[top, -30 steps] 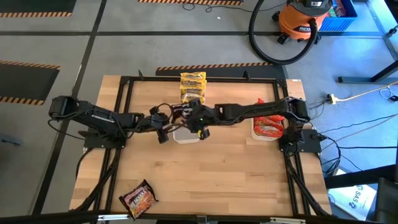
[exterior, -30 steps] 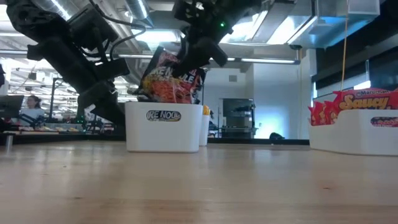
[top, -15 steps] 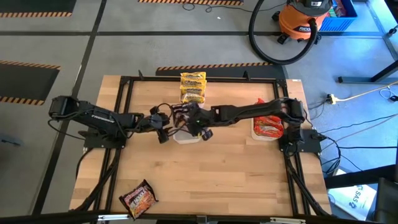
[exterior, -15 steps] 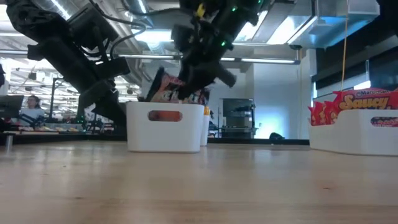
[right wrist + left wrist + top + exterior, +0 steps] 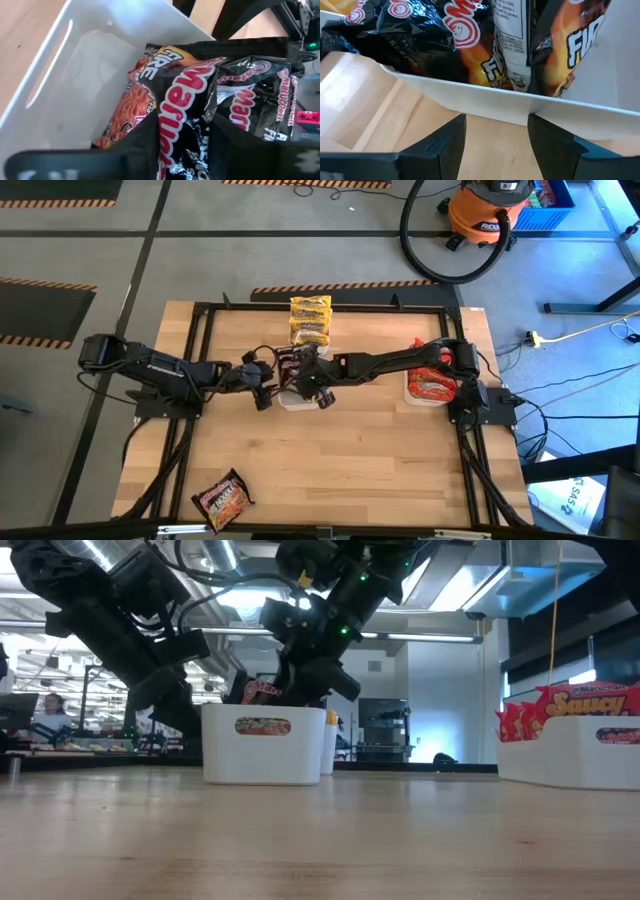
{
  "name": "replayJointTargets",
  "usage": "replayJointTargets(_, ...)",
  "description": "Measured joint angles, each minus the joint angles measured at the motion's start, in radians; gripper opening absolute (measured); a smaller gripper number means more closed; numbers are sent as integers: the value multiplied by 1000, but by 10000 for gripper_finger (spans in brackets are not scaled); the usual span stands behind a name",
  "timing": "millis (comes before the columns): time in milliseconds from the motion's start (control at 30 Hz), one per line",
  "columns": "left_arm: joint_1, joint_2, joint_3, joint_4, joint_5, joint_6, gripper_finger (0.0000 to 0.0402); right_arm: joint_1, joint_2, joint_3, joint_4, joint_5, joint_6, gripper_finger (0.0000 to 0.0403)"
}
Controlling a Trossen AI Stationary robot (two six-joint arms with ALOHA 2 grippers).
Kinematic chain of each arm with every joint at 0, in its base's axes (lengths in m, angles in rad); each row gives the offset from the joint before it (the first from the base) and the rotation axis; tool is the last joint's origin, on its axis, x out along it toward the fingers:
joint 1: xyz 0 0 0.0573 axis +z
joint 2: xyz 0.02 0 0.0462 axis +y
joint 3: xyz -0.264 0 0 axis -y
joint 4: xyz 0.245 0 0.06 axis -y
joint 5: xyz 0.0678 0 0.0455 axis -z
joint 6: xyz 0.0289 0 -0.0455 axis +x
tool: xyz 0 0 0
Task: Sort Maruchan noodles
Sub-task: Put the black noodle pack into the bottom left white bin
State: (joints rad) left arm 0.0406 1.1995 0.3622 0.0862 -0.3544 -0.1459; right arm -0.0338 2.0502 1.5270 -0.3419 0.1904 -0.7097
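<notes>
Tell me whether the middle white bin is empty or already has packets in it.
It has packets. The white bin holds several dark Maruchan packets, standing on edge, with the right gripper lowering over them; bare bin floor shows beside them.

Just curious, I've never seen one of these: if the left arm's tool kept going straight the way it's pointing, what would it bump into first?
Most likely the near wall of the white bin, straight ahead of the left tool; dark noodle packets stand just behind it.
</notes>
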Motion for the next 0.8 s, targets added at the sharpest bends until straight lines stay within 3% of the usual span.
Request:
replayJointTargets(367,0,0,0,5,14,-1,206,0,0,0,33,2,66,218)
replayJointTargets(600,0,0,0,5,14,-2,206,2,-1,0,45,9,77,233)
replayJointTargets(800,0,0,0,5,13,-4,206,34,-15,43,-33,81,102,232)
